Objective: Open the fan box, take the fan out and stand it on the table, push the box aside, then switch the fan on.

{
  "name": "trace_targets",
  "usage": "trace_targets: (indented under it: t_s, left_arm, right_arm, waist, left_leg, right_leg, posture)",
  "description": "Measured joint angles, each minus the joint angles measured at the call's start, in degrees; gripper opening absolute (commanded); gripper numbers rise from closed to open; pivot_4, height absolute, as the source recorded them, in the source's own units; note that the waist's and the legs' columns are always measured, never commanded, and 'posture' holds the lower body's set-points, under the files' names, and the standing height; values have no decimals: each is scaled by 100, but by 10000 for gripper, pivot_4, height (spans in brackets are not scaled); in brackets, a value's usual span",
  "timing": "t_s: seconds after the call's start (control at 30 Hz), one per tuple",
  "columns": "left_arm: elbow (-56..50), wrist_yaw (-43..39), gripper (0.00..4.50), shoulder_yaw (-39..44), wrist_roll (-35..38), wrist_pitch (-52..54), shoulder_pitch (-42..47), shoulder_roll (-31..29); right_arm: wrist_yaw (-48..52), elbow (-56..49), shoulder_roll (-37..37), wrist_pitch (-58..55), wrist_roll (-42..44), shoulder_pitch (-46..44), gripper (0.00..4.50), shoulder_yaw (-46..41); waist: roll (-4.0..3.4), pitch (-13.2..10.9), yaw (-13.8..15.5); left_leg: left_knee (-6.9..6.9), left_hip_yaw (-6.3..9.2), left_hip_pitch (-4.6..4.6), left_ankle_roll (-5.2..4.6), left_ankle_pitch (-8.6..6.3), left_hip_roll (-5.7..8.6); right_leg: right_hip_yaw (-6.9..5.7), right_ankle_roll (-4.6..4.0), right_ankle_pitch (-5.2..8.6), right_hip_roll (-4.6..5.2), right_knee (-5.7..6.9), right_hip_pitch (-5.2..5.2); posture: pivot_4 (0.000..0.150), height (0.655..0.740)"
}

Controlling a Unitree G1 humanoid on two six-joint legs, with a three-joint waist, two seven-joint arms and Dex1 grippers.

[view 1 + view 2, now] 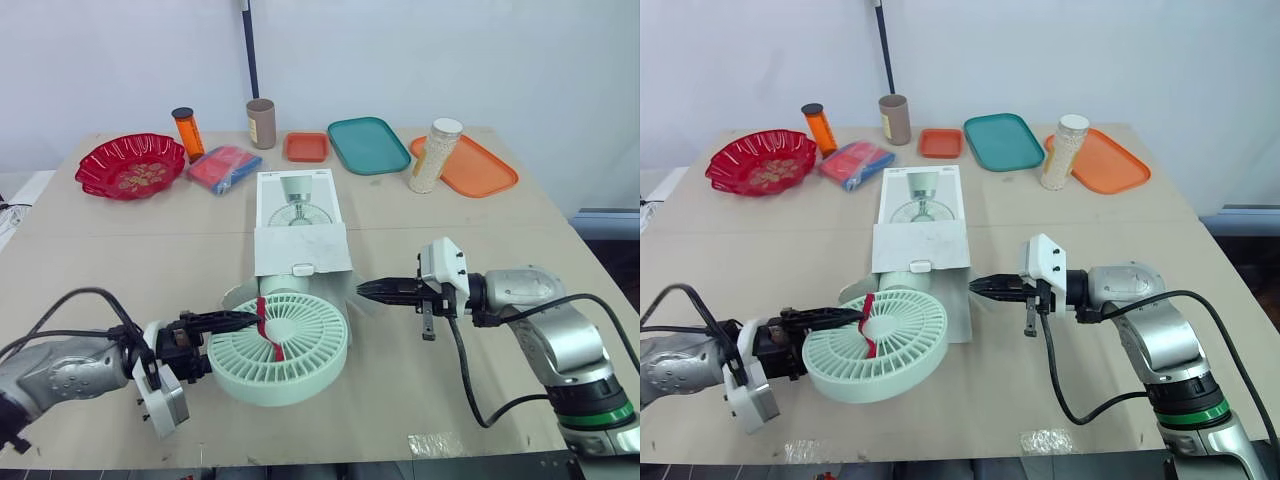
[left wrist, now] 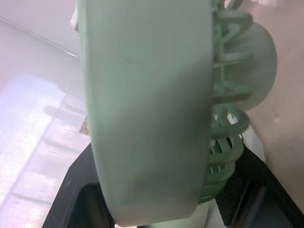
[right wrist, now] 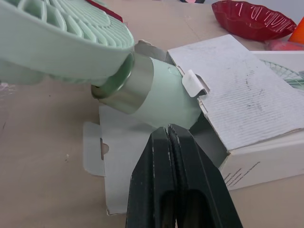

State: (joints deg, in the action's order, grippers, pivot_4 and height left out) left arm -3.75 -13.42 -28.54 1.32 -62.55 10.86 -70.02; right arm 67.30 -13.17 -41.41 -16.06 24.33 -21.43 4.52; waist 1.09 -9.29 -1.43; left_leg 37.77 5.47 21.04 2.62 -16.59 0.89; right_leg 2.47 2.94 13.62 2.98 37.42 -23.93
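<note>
The mint-green fan point(image 1: 285, 350) lies tilted in front of the white fan box point(image 1: 302, 245), a red strip across its grille. Its round head is out of the box, and its pale stem point(image 3: 164, 97) still reaches into the open end past the hanging flaps. My left gripper point(image 1: 235, 322) is shut on the rim of the fan head, whose edge sits between the black fingers point(image 2: 78, 190) in the left wrist view. My right gripper point(image 1: 372, 290) is shut with nothing in it. Its tip points at the box's open end from the right, beside the side flap point(image 3: 118, 156).
Along the back of the table stand a red bowl point(image 1: 130, 165), an orange pill bottle point(image 1: 187, 132), a blue-and-red packet point(image 1: 223, 167), a brown cup point(image 1: 261, 123), a small orange tray point(image 1: 306, 146), a teal tray point(image 1: 367, 144), a white bead bottle point(image 1: 435, 155) and an orange tray point(image 1: 475, 168).
</note>
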Motion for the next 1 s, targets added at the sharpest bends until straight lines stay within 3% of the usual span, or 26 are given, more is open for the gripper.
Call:
trace_targets:
  t_s: [0.1,0.27,0.37,0.57,1.0]
  left_arm:
    - [-456,-585,23383,83,568,290,-146,-84]
    - [-781,-1217,23383,372,814,519,-290,-13]
    - [-1093,-1668,23383,592,1858,1220,-635,-54]
    - [-1778,-2415,23383,1168,3180,2380,-1153,-194]
    - [-2775,-3636,23383,3360,4877,5212,-2168,-146]
  right_arm:
    - [38,120,14,40,-40,-92,0,19]
    - [60,175,83,100,-103,-167,0,52]
    - [76,211,123,108,-131,-178,0,174]
    - [113,221,125,118,-154,-183,0,183]
    - [234,448,285,245,-165,-364,0,267]
  waist:
    - [0,0,-1]
    - [0,0,0]
    - [-1,-1,-7]
    - [-1,-1,-12]
    - [-21,-17,-82]
  left_leg:
    - [4,-1,-1,0,0,-1]
    - [4,-2,0,-2,-1,-4]
    - [5,-3,0,-6,-3,-9]
    - [12,-5,0,-19,-11,-14]
    - [15,-17,1,-27,-16,-31]
  right_leg:
    - [1,0,0,-3,0,3]
    - [3,0,0,-9,-5,3]
    - [5,0,0,-12,-4,2]
    - [6,-1,0,-18,-6,4]
    - [20,-3,0,-39,-12,2]
  posture:
    - [1500,7400]
    - [1500,7400]
    - [1500,7400]
    - [1500,7400]
    - [1500,7400]
